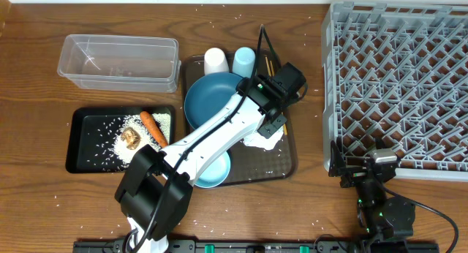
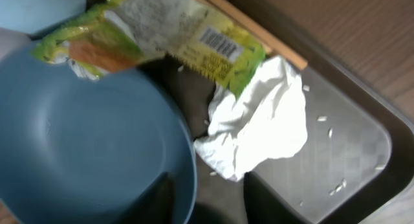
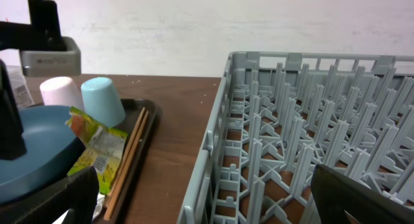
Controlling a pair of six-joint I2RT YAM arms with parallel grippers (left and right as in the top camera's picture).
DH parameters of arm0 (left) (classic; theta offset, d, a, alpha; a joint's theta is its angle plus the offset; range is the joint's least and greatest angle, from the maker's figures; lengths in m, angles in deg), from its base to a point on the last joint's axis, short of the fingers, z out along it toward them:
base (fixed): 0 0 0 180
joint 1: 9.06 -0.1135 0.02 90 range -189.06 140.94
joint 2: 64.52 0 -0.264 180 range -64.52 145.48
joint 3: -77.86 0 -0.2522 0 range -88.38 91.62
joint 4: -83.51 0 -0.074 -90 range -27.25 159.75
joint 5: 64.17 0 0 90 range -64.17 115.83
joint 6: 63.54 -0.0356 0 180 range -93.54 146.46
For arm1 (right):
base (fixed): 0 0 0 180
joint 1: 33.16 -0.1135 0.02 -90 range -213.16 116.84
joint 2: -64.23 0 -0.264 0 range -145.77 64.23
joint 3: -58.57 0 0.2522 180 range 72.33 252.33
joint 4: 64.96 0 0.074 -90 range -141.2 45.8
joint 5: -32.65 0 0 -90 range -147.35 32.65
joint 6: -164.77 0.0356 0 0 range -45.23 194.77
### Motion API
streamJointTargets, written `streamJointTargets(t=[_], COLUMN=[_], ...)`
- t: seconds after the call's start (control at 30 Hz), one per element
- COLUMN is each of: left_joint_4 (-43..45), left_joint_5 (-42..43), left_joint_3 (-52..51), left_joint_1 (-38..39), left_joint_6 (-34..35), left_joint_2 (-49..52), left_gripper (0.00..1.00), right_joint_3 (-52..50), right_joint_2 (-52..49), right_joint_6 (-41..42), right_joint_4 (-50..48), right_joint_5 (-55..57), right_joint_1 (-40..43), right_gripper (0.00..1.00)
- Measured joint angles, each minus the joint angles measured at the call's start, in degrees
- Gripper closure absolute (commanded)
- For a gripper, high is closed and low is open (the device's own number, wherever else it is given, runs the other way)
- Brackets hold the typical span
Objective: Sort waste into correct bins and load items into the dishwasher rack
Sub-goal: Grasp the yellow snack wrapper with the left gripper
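Note:
The crumpled white, yellow and green wrapper point(image 2: 259, 127) lies on the brown serving tray point(image 1: 281, 161), between the blue plate point(image 2: 84, 140) and the chopsticks point(image 2: 259, 36). My left gripper point(image 2: 207, 173) hovers over it, jaws slightly apart; one finger overlaps the plate's rim. In the overhead view the left gripper point(image 1: 272, 127) is above the wrapper point(image 1: 265, 141). The carrot point(image 1: 153, 129), brown lump point(image 1: 131, 137) and rice point(image 1: 102, 147) lie in the black tray point(image 1: 77, 165). My right gripper point(image 3: 213, 204) stands wide open at the rack's point(image 1: 398, 85) front left corner.
A white cup point(image 1: 216, 61) and a light-blue cup point(image 1: 243, 61) stand upside down at the serving tray's back. A light-blue bowl point(image 1: 212, 172) sits at its front, partly under my left arm. The clear container point(image 1: 121, 63) is at the back left. Rice grains dot the table.

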Motion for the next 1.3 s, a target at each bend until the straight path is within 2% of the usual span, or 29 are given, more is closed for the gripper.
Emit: streamJointTargets(t=[0.07, 0.2, 0.3, 0.37, 0.57, 0.97, 1.13, 1.3], left_joint_4=[1.40, 5.44, 6.80, 6.88, 6.95, 12.20, 13.44, 14.14], left_joint_5=[0.55, 2.82, 3.65, 4.02, 6.95, 10.54, 10.64, 8.92], left_joint_3=[0.00, 0.00, 0.00, 0.00, 0.00, -0.26, -0.26, -0.94], left_joint_1=[0.00, 0.00, 0.00, 0.00, 0.00, 0.00, 0.00, -0.13], left_joint_6=[-0.26, 2.73, 7.28, 11.91, 30.05, 54.36, 61.75, 64.94], left_joint_2=[0.00, 0.00, 0.00, 0.04, 1.16, 1.88, 4.39, 7.23], left_gripper=[0.38, 0.35, 0.26, 0.01, 0.02, 0.02, 0.02, 0.02], right_joint_3=[0.00, 0.00, 0.00, 0.00, 0.00, 0.00, 0.00, 0.00], right_joint_2=[0.00, 0.00, 0.00, 0.00, 0.00, 0.00, 0.00, 0.00], right_joint_6=[0.00, 0.00, 0.00, 0.00, 0.00, 0.00, 0.00, 0.00], right_joint_4=[-0.02, 0.00, 0.00, 0.00, 0.00, -0.02, 0.00, -0.02], right_joint_5=[0.00, 0.00, 0.00, 0.00, 0.00, 0.00, 0.00, 0.00], right_joint_1=[0.00, 0.00, 0.00, 0.00, 0.00, 0.00, 0.00, 0.00], right_gripper=[0.01, 0.01, 0.01, 0.01, 0.01, 0.01, 0.01, 0.01])
